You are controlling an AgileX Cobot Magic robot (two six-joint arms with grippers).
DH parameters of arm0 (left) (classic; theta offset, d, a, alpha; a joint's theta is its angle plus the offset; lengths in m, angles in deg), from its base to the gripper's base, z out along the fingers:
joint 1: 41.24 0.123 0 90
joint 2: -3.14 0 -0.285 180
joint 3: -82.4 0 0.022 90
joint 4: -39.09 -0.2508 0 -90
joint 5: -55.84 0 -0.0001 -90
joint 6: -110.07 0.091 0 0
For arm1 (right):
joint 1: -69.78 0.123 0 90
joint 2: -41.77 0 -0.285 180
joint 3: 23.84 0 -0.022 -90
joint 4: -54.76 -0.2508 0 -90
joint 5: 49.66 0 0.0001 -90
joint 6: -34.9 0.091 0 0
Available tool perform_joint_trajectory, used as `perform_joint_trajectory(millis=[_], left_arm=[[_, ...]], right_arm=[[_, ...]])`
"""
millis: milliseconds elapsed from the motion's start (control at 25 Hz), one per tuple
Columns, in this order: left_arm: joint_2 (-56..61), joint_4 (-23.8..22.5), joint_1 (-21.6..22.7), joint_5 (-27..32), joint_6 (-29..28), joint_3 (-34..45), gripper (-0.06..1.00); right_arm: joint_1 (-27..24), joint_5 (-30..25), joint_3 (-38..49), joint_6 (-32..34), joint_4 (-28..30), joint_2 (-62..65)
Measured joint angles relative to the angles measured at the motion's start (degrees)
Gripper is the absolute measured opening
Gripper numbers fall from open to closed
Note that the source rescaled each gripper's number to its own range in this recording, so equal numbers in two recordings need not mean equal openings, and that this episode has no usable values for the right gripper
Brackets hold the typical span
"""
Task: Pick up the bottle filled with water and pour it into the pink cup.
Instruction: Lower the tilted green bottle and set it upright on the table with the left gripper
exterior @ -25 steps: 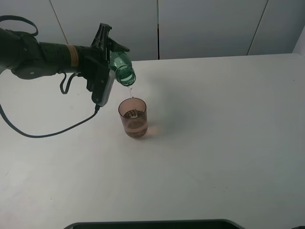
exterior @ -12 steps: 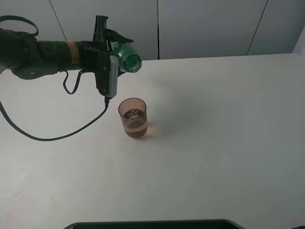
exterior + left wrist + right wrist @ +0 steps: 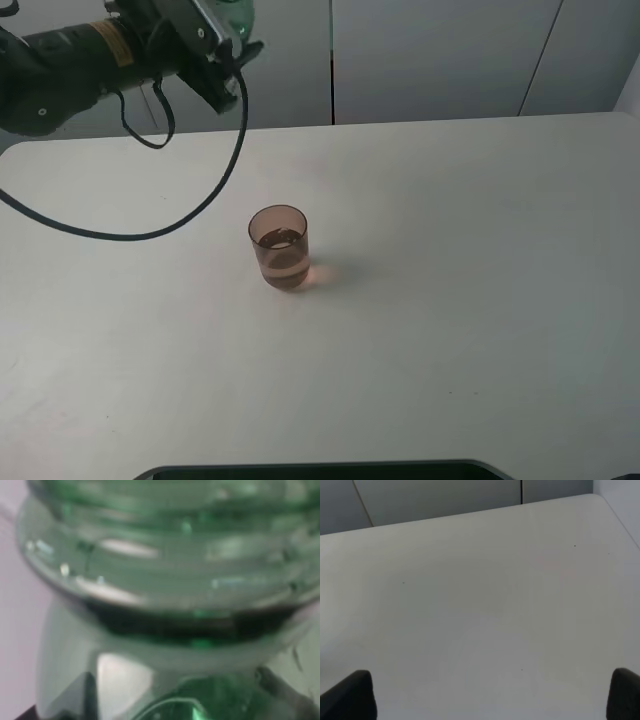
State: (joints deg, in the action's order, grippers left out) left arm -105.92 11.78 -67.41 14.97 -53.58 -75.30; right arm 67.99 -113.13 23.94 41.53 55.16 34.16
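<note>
The pink cup [image 3: 279,248] stands upright near the middle of the white table [image 3: 470,300], with water in its lower part. My left gripper [image 3: 222,35] is high at the back left, well above and behind the cup, shut on the green bottle [image 3: 238,12]. Only a small green part of the bottle shows at the top edge of the exterior high view. In the left wrist view the bottle [image 3: 165,580] fills the picture as blurred green ribbed plastic. My right gripper [image 3: 487,700] is open over bare table, with its dark fingertips [image 3: 350,695] far apart.
A black cable [image 3: 120,236] hangs from the left arm and loops down over the table's left part. A dark object [image 3: 310,470] lies along the front edge. Grey wall panels [image 3: 430,60] rise behind the table's far edge.
The bottle was tipped over the cup with water running in. My left gripper has since lifted it up and back to the left, away from the cup.
</note>
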Motion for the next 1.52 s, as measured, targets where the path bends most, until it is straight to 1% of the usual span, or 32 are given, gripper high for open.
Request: perform_joint_trajectory(millis=[120,240,320,360,520,600,680,760,880,1040,1200,1320,1400,1520], left_arm=[[0.92,4.91,0.38,0.00,-5.35,0.00,0.00],[1.02,8.70,1.93,-0.36,-12.95,0.44,0.00],[1.07,11.46,3.20,-1.72,-16.35,2.15,0.00],[1.16,12.59,3.84,-2.49,-17.03,3.45,0.00],[1.91,16.24,5.38,-7.60,-17.99,10.26,0.00],[2.23,19.41,5.48,-10.12,-18.03,13.29,0.00],[2.46,22.33,5.53,-12.12,-17.00,16.26,0.00],[2.55,25.60,5.53,-13.84,-14.40,18.59,0.00],[2.60,31.26,5.64,-15.67,-11.17,20.58,0.00],[2.60,34.93,6.12,-17.25,-10.37,21.02,0.00],[0.94,36.76,6.12,-21.06,-10.46,20.55,0.00],[-2.77,36.83,6.12,-21.19,-12.68,17.67,0.00],[-6.13,36.10,6.12,-20.94,-14.56,15.05,0.00],[-10.64,33.81,6.12,-20.94,-15.31,11.00,0.00]], right_arm=[[0.00,0.00,0.00,0.00,0.00,0.00],[0.00,0.00,0.00,0.00,0.00,0.00],[0.00,0.00,0.00,0.00,0.00,0.00],[0.00,0.00,0.00,0.00,0.00,0.00],[0.00,0.00,0.00,0.00,0.00,0.00],[0.00,0.00,0.00,0.00,0.00,0.00],[0.00,0.00,0.00,0.00,0.00,0.00],[0.00,0.00,0.00,0.00,0.00,0.00],[0.00,0.00,0.00,0.00,0.00,0.00],[0.00,0.00,0.00,0.00,0.00,0.00],[0.00,0.00,0.00,0.00,0.00,0.00],[0.00,0.00,0.00,0.00,0.00,0.00],[0.00,0.00,0.00,0.00,0.00,0.00],[0.00,0.00,0.00,0.00,0.00,0.00]])
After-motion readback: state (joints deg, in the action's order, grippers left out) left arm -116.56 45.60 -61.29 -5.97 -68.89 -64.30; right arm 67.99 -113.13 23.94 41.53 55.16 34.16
